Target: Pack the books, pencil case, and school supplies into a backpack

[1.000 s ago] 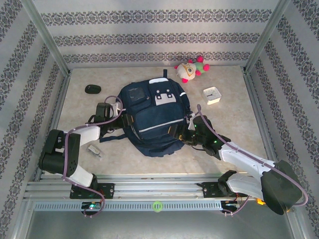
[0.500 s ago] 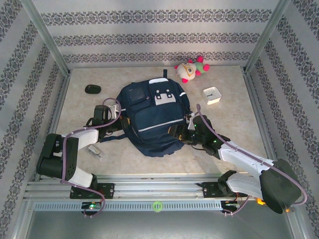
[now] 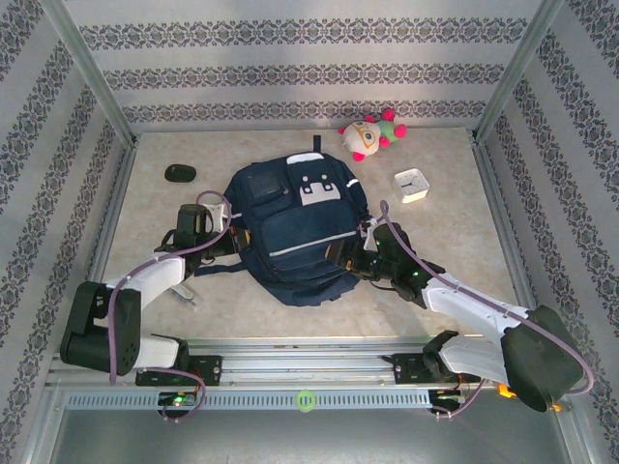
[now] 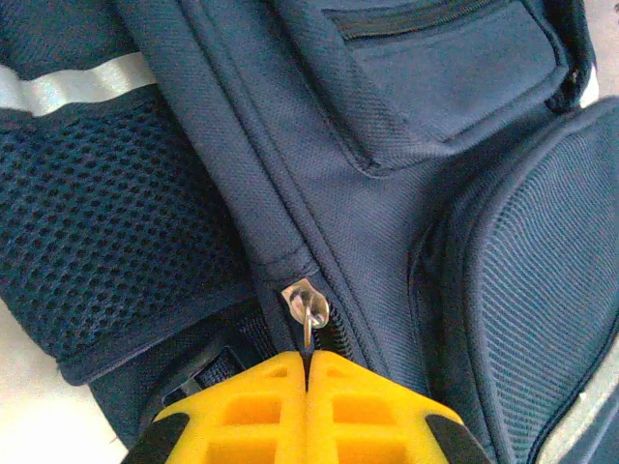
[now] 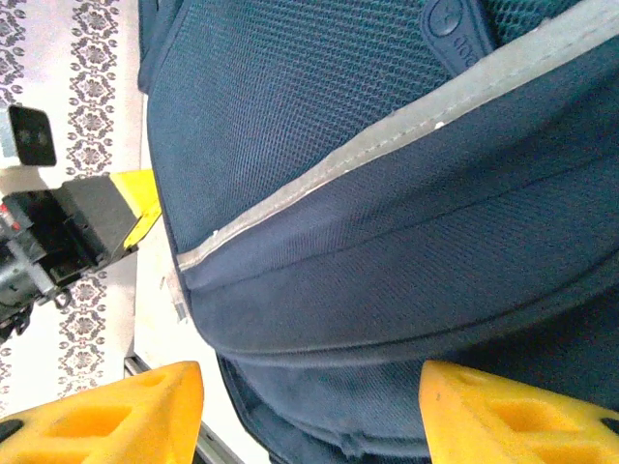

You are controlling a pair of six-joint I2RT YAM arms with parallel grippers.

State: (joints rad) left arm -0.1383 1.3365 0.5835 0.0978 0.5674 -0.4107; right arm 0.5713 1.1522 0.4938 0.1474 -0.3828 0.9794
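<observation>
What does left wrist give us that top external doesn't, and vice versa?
Left wrist adds: the metal zipper pull pinched in the shut left pincer, plus the weave of the mesh side pocket.
Top external adds: plush toy, white clock, black oval object, and the right pincer at the bag's right side.
Both: the navy backpack and its reflective stripe.

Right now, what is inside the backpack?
Nothing inside can be seen: the navy fabric of the backpack covers whatever it holds. The left hand is shut on the zipper pull.
</observation>
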